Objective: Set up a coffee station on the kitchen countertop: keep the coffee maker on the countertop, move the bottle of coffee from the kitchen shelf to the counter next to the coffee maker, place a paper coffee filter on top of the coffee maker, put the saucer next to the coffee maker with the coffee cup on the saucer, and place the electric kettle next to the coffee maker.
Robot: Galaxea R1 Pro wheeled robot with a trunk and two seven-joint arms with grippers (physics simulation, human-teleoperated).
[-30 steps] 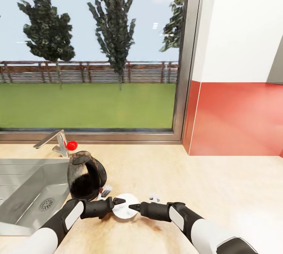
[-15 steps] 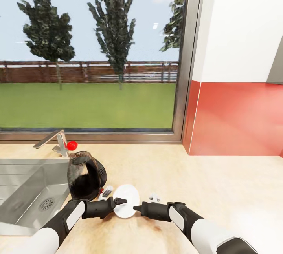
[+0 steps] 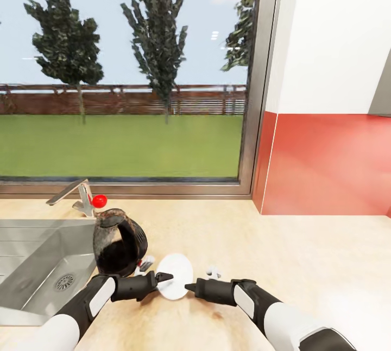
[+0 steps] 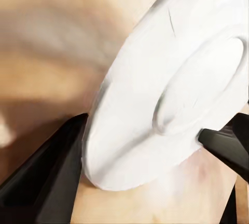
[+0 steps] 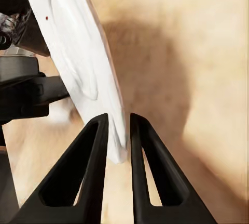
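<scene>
Saucer (image 3: pixel 176 276) stands tilted on edge above the worktop (image 3: pixel 282 253) beside the kettle (image 3: pixel 117 242), underside toward the left gripper (image 3: pixel 166 276), right gripper (image 5: pixel 118 130) pinching its rim with jaws nearly closed, left jaws spread wide around it.

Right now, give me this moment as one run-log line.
phase: lifting saucer | right gripper: shut on saucer rim | left gripper: at saucer, open | saucer: tilted | electric kettle: on kitchen countertop beside sink

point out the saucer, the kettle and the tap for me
saucer (image 3: pixel 177 270), head view, upper face of the tilted plate.
kettle (image 3: pixel 115 250), head view, black body.
tap (image 3: pixel 69 192), head view, middle of the steel spout.
</scene>
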